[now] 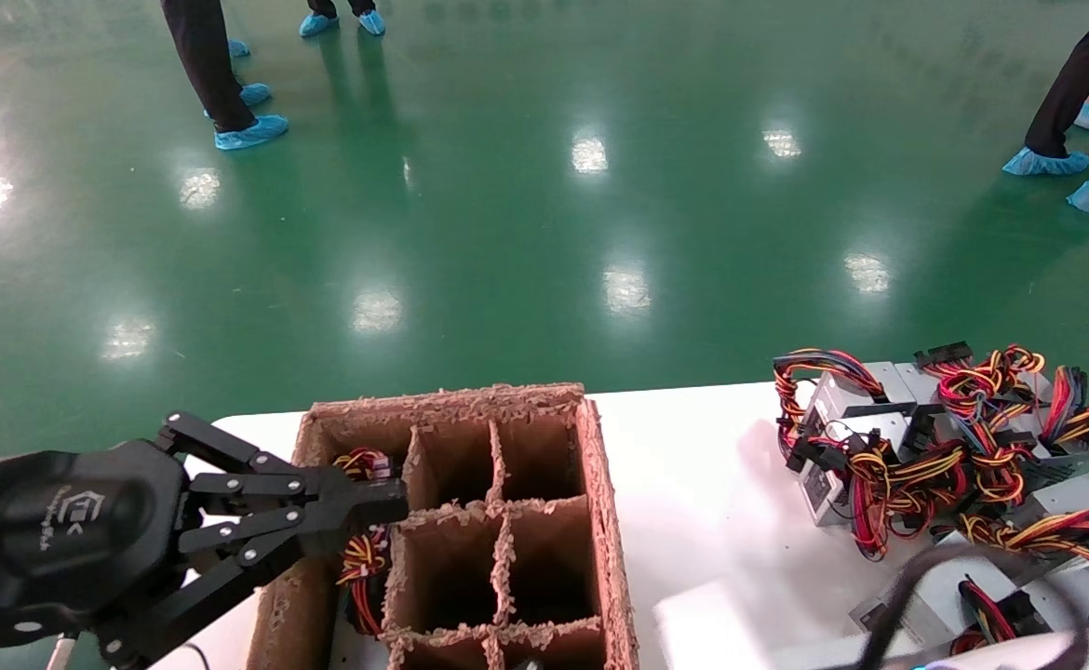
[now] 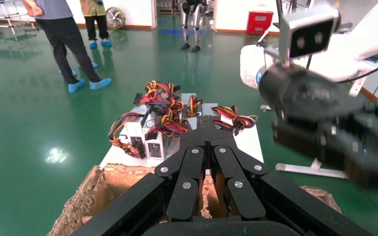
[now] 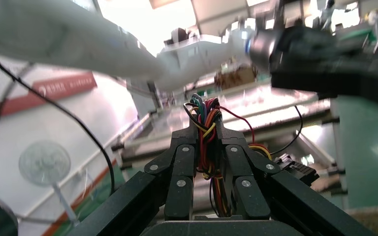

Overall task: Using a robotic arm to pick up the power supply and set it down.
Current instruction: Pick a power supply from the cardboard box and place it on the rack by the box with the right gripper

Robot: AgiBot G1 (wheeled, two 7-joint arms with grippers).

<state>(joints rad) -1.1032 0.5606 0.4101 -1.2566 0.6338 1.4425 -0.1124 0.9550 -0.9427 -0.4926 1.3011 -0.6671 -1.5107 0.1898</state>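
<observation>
left end effector [image 1: 386, 502] closing empty over cardboard box [image 1: 600, 521] | right end effector [image 3: 207, 129] gripping power supply wires [image 3: 205, 110]

Rough cardboard crate [image 1: 605, 484], glossy floor [image 1: 507, 205]

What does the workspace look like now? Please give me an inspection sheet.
Surface: white table, carrying everything below.
Job's things: power supplies piled at right; wires of another in the cardboard divider box, left column.
Clutter: nothing seen.
Grippers: left gripper shut, empty, over the box; right gripper shut on a wire bundle.
Cables: red, yellow and black harnesses tangled over the pile.
Surroundings: green floor; people in blue shoe covers.
</observation>
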